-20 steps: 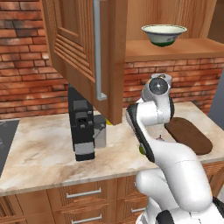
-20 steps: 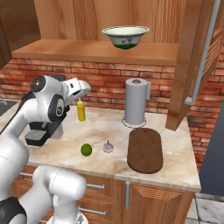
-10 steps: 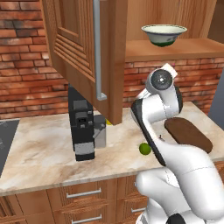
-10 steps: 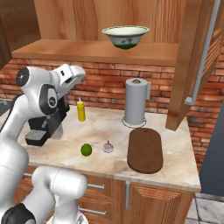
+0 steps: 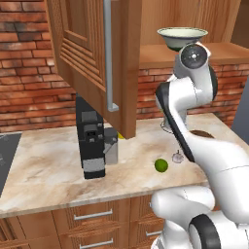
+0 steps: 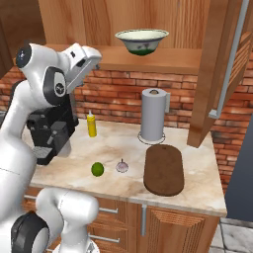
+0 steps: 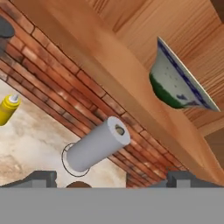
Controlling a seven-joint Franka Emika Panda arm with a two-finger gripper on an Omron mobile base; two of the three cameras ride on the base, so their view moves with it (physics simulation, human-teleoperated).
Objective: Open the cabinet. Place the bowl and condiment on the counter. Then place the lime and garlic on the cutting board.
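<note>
Overhead, bowl on cabinet shelf, beyond open-jawed end effector.

Left base view: arm hides most of the board, a sliver showing centre right; bottle mostly behind the door. Cabinet cut by the top edge in the right base view. Hand view: board barely shows at bottom; bottle cut at left edge.

The counter bears cutting board, lime, garlic.
</note>
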